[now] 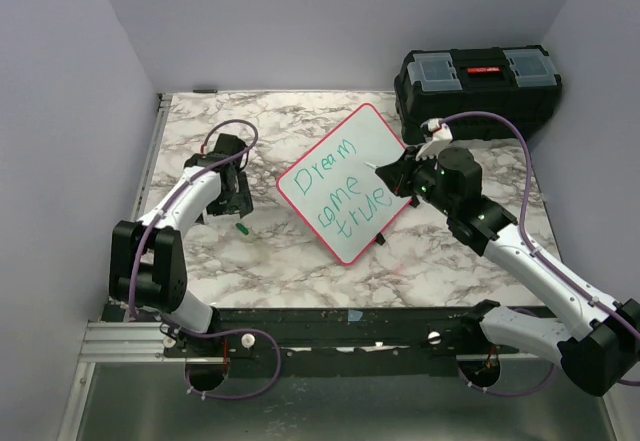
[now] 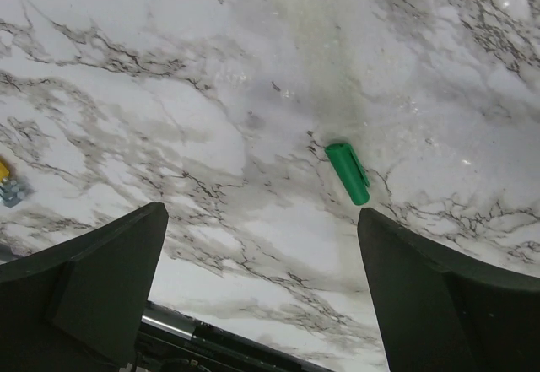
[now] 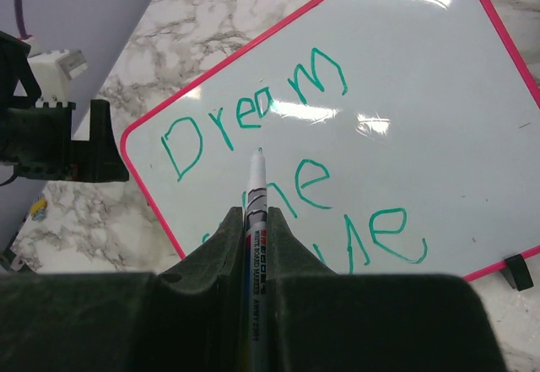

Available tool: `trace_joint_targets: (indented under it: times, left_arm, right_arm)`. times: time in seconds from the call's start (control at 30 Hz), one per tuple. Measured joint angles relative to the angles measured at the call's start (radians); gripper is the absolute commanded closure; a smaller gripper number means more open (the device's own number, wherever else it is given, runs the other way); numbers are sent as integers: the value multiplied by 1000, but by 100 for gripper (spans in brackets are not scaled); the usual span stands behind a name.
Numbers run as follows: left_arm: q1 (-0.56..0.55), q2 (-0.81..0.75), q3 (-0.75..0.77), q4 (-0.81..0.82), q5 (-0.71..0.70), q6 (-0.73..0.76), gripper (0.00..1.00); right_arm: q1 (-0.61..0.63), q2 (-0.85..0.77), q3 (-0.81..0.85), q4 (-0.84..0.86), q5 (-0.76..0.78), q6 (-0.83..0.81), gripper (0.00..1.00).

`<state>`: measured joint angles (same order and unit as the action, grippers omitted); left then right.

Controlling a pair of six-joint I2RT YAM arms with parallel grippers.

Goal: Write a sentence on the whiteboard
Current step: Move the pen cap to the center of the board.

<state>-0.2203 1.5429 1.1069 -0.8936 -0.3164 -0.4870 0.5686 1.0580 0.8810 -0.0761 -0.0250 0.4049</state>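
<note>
Hovering my left gripper (image 1: 238, 199) wide open over the green cap (image 1: 243, 229) near the table's left edge, I judge the sentence (image 1: 345, 186) on the whiteboard (image 1: 372, 133) at mid-table finished, my right gripper (image 3: 253, 229) clamping the marker (image 3: 256, 182) over it, so capping likely comes next.

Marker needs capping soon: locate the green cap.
Top view, left side: the cap lies on the table beside the left tool, left of the whiteboard.
</note>
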Motion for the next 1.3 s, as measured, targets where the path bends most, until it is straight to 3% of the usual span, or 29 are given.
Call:
trace_joint_targets:
  times: [0.2,0.5,0.67,0.83,1.1,1.3]
  left_arm:
    - [81,44,-5,10,-3,32,1]
    - [88,201,4,-27,-38,30,1]
    - [50,245,58,-53,-42,30,2]
    - [-61,298,156,-73,-25,20,2]
    - [-98,271,145,-90,-13,3,2]
    - [-89,93,112,-80,-10,-24,2]
  right_arm:
    - [0,6,0,1,-6,6,99]
    - [0,8,-7,5,-7,6,99]
    - [0,8,-13,8,-8,7,99]
    - [0,8,-13,8,-8,7,99]
    - [0,8,-13,8,-8,6,99]
    - [0,9,-13,8,-8,6,99]
